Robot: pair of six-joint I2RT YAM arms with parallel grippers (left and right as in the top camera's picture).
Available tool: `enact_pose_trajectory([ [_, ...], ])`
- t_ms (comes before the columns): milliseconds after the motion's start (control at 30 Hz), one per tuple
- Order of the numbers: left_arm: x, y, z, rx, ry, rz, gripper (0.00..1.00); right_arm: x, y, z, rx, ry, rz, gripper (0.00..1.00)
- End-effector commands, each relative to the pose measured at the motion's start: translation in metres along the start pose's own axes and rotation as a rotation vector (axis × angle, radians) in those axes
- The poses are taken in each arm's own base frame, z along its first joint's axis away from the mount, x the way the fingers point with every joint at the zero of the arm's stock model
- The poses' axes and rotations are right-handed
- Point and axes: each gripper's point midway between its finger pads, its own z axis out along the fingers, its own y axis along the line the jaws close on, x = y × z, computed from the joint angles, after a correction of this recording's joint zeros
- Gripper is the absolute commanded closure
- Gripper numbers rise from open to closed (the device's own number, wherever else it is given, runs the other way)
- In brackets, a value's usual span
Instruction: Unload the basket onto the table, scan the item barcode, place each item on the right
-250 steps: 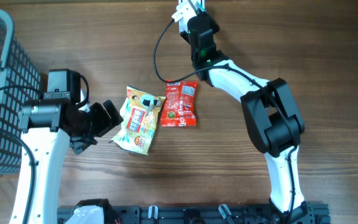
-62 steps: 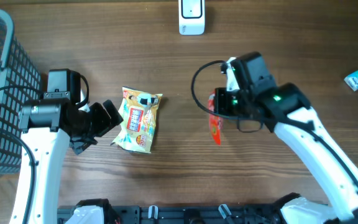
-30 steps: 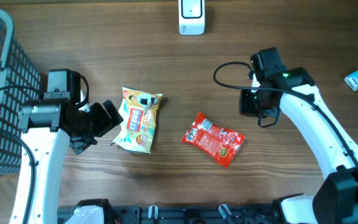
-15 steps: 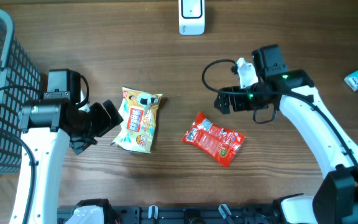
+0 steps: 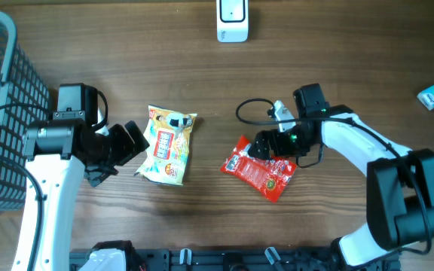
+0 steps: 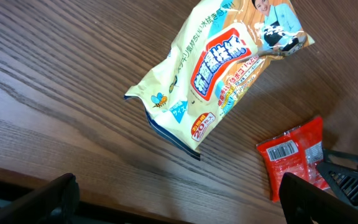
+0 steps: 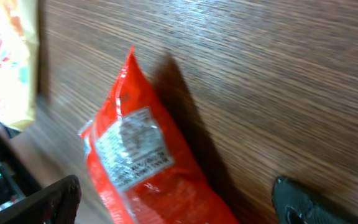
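Your right gripper hangs with its jaws spread wide over the upper-right long edge of the red snack packet, pinching nothing. Whether a fingertip touches the film you cannot tell. The packet lies flat on the worktop at mid-table with its white barcode label facing up. The wrist view has it lying between the fingers, so the jaws look lined up for a pinch on that edge.

The white scanner stands at the far edge, well apart, so I judge the packet needs lifting and carrying there. Bare wood lies between them, with only the arm's own cable looping across.

To the left, the yellow bag of floor wipes lies near the packet but apart from it. Your left gripper, also spread and empty, waits just beside the bag's left edge. The basket walls off the far left.
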Motion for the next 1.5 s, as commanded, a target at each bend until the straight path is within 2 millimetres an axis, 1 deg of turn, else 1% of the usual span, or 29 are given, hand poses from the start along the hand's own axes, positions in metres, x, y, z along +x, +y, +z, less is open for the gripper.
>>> enact_pose_trajectory([
  [0, 0.002, -0.002, 0.001, 0.009, 0.009, -0.004, 0.00, 0.031, -0.011, 0.020, -0.008, 0.128, 0.082, 0.04],
  [100, 0.002, -0.002, 0.001, 0.009, 0.009, -0.004, 0.00, 0.044, -0.011, 0.018, -0.006, 0.178, 0.118, 0.21],
  [133, 0.002, -0.002, 0.001, 0.009, 0.009, -0.004, 0.00, 0.048, -0.010, 0.018, -0.006, 0.193, 0.128, 0.23],
  [233, 0.002, -0.002, 0.001, 0.009, 0.009, -0.004, 0.00, 0.057, -0.009, 0.016, -0.004, 0.228, 0.154, 0.23],
  [433, 0.002, -0.002, 0.001, 0.009, 0.009, -0.004, 0.00, 0.061, -0.009, 0.016, -0.004, 0.239, 0.167, 0.22],
  [533, 0.002, -0.002, 0.001, 0.009, 0.009, -0.004, 0.00, 0.069, -0.011, 0.018, 0.000, 0.254, 0.204, 0.17],
  [667, 0.002, -0.002, 0.001, 0.009, 0.009, -0.004, 0.00, 0.073, -0.017, 0.027, 0.007, 0.230, 0.261, 0.17],
  [700, 0.002, -0.002, 0.001, 0.009, 0.009, -0.004, 0.00, 0.073, -0.018, 0.028, 0.008, 0.226, 0.269, 0.25],
  [733, 0.002, -0.002, 0.001, 0.009, 0.009, -0.004, 0.00, 0.072, -0.018, 0.028, 0.009, 0.222, 0.281, 0.31],
  [800, 0.002, -0.002, 0.001, 0.009, 0.009, -0.004, 0.00, 0.069, -0.019, 0.029, 0.009, 0.212, 0.284, 0.50],
  [833, 0.002, -0.002, 0.001, 0.009, 0.009, -0.004, 0.00, 0.067, -0.019, 0.029, 0.010, 0.203, 0.292, 0.61],
  [867, 0.002, -0.002, 0.001, 0.009, 0.009, -0.004, 0.00, 0.065, -0.019, 0.030, 0.010, 0.195, 0.298, 0.69],
  [900, 0.002, -0.002, 0.001, 0.009, 0.009, -0.004, 0.00, 0.062, -0.019, 0.030, 0.012, 0.185, 0.319, 0.82],
  [967, 0.002, -0.002, 0.001, 0.009, 0.009, -0.004, 0.00, 0.060, -0.019, 0.030, 0.012, 0.175, 0.328, 0.96],
  [1100, 0.002, -0.002, 0.001, 0.009, 0.009, -0.004, 0.00, 0.050, -0.016, 0.025, 0.008, 0.167, 0.322, 0.96],
  [1233, 0.002, -0.002, 0.001, 0.009, 0.009, -0.004, 0.00, 0.030, -0.005, 0.011, 0.003, 0.152, 0.274, 0.96],
  [1300, 0.002, -0.002, 0.001, 0.009, 0.009, -0.004, 0.00, 0.014, 0.001, -0.003, 0.026, 0.132, 0.235, 0.96],
  [1467, 0.002, -0.002, 0.001, 0.009, 0.009, -0.004, 0.00, -0.031, 0.006, -0.050, 0.178, 0.030, 0.179, 0.96],
])
